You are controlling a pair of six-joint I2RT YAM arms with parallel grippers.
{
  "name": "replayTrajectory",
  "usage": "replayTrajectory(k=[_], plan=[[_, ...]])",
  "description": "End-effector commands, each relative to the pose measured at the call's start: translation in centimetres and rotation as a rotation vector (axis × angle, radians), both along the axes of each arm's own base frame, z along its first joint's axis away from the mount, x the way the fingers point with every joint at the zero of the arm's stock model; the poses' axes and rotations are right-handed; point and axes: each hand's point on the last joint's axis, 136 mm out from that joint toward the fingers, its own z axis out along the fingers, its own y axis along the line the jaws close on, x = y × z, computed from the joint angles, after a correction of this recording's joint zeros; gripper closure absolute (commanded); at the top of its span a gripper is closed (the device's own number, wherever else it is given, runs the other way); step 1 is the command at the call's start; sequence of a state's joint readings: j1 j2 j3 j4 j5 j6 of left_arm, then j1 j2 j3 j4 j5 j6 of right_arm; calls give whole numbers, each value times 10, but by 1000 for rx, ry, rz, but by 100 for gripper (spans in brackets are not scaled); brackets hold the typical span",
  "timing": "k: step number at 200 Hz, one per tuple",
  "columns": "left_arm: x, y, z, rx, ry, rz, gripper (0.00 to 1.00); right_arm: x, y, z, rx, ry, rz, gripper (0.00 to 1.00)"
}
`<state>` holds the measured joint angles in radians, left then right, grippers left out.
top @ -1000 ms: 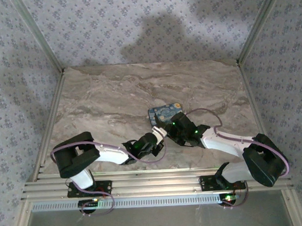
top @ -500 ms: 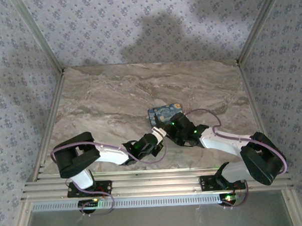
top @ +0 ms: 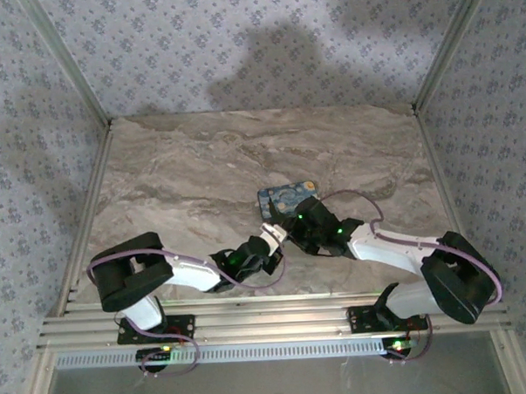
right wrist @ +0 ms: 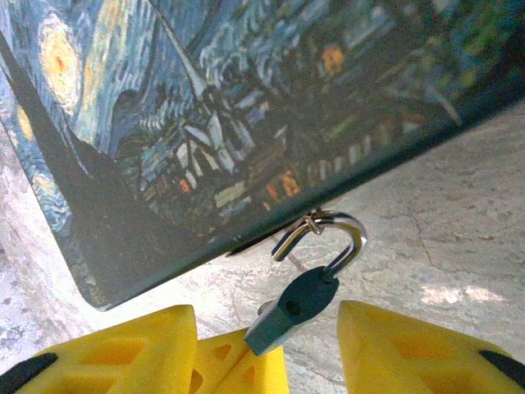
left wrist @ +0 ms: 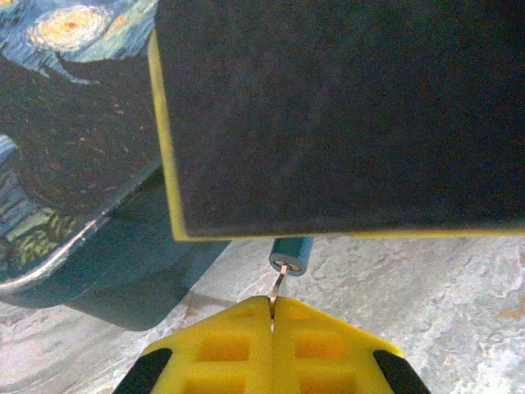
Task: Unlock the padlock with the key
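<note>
The padlock (right wrist: 291,308) is a small teal body with a silver shackle (right wrist: 349,238), hanging from a ring on the edge of a starry-night printed box (right wrist: 205,107). One shackle leg stands free of the body. My left gripper (left wrist: 271,308) is shut on the thin metal key (left wrist: 278,287), whose tip sits in the padlock's round underside (left wrist: 290,255). My right gripper (right wrist: 264,318) is open, its yellow fingers (right wrist: 410,349) either side of the padlock without touching it. In the top view the box (top: 287,196) lies mid-table with the left gripper (top: 272,233) and the right gripper (top: 295,222) meeting at its near edge.
The marble tabletop (top: 183,174) stretches free to the left and behind the box. Patterned walls and metal frame posts (top: 84,91) close the sides. In the left wrist view a dark, yellow-edged finger of the right gripper (left wrist: 344,115) hangs close above the key.
The left forearm and wrist have slid slightly left and nearer. The right gripper has edged a little left. The box has stayed put.
</note>
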<state>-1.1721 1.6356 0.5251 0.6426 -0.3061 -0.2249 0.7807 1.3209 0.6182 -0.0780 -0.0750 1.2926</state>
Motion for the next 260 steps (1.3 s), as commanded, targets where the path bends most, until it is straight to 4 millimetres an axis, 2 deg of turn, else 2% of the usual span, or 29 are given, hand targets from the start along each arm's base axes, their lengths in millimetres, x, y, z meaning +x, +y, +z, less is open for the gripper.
replayTrajectory(k=[1,16,42,97,160,216,260], plan=[[-12,-27,43,-174,-42,-79,100,1,-8,1,-21,-9,-28,60],[-14,-27,46,-189,-37,-88,100,0,-9,-1,-23,-4,-28,66],[-16,-24,50,-204,-34,-91,100,1,-9,-1,-19,-3,-27,84],[-15,-20,45,-205,-33,-72,100,0,-15,11,-23,-33,-36,100],[-16,-19,44,-200,-27,-73,100,-1,-23,18,-28,-65,-48,100],[-16,-16,41,-186,-20,-69,100,-1,-31,17,-49,-95,-45,100],[-18,-17,36,-172,-3,-80,83,-1,-38,11,-41,-116,-51,100]])
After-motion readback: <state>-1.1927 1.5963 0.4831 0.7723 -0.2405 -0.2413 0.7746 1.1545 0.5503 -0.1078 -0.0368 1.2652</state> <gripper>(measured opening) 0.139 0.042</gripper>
